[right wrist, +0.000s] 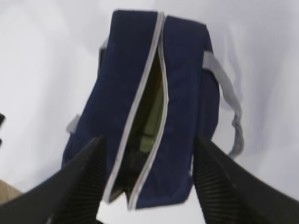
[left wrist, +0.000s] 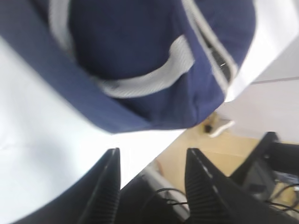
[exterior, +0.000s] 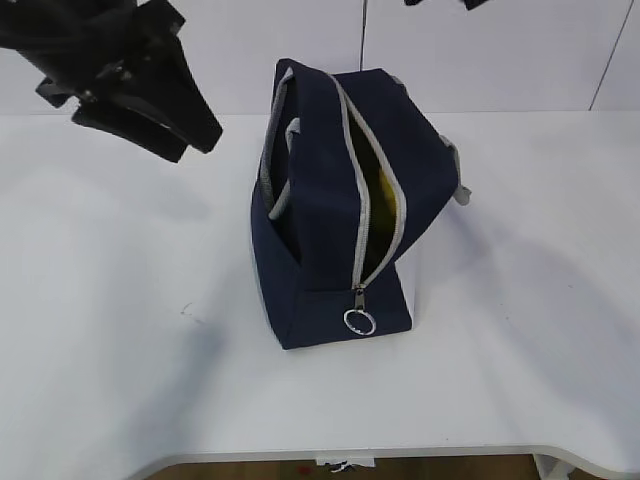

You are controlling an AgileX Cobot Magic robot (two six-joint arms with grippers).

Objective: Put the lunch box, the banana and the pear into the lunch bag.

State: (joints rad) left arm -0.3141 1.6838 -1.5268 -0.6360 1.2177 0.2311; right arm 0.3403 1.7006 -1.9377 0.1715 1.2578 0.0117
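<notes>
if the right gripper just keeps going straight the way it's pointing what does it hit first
Most likely the lunch bag: the right gripper is open and aimed at the bag's top, its fingers framing the part-open zipper slit. Depth is unclear, but nothing else shows in between.

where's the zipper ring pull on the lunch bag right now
In the exterior view the ring pull hangs at the near, lower end of the lunch bag, just right of centre, close above the white table.
</notes>
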